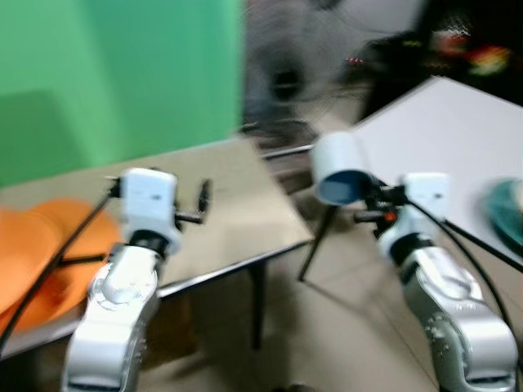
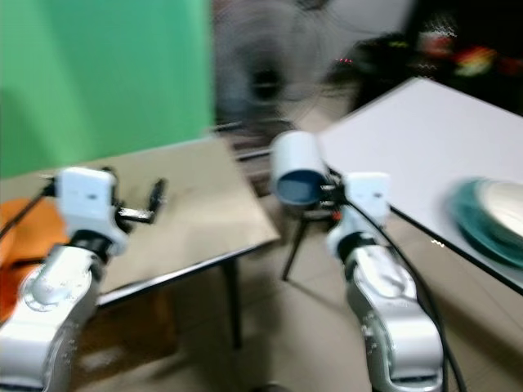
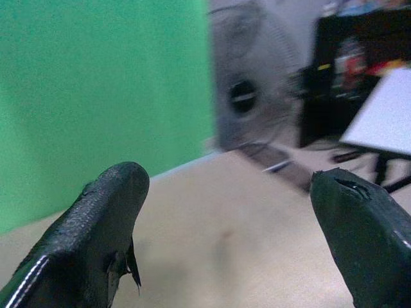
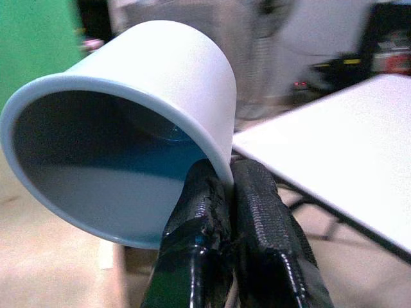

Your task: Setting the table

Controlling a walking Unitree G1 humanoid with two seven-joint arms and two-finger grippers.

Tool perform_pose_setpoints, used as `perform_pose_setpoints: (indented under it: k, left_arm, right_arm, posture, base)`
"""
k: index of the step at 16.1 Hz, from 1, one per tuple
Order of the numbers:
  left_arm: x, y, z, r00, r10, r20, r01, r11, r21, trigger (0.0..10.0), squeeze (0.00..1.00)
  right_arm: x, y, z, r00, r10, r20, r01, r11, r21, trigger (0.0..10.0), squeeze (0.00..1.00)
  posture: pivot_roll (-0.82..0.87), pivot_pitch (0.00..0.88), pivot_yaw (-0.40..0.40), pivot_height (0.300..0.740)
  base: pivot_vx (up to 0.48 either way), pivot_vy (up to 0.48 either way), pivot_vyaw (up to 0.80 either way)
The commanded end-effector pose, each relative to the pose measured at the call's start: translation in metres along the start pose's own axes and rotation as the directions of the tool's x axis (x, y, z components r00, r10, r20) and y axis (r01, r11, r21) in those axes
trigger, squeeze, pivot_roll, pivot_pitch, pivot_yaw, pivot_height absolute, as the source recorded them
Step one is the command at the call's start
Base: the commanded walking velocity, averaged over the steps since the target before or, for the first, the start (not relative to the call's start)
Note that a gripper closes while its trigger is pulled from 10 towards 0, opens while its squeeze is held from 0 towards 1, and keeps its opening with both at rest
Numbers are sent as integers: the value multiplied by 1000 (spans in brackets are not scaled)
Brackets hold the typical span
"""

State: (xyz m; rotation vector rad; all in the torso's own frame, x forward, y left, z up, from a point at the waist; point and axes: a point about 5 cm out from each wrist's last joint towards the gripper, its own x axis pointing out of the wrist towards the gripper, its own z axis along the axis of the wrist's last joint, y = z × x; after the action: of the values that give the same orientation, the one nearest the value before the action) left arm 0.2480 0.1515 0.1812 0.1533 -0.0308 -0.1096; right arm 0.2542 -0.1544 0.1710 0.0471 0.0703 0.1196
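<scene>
Gripping a cup, right gripper nears white table; left gripper jaws apart.

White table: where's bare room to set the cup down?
The white table is bare from its near corner beside the right gripper, which pinches the cup by its rim, back to the far edge. Crowded only at the right edge, where the teal plate sits.
</scene>
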Motion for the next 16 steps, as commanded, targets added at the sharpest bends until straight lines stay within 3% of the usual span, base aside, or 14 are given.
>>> perform_pose_setpoints:
  k: [1,8,16]
  left_arm:
    - [2,2,1,1000,9,5,-9,1000,23,10000,0]
    - [9,4,0,1000,12,7,-12,999,36,10000,0]
    - [12,1,-1,1000,7,4,-7,999,38,10000,0]
  right_arm:
    - [0,4,7,999,16,30,-16,1000,5,10000,0]
    - [1,-4,10,998,-42,54,42,999,0,10000,0]
    - [3,-12,8,996,-82,40,82,997,11,10000,0]
  posture:
    - [-99,0,-42,740]
    - [-114,0,-19,740]
    - [-124,0,-13,740]
  base:
    - [0,0,-800]
    - [0,-222,-689]
    - [0,-269,0]
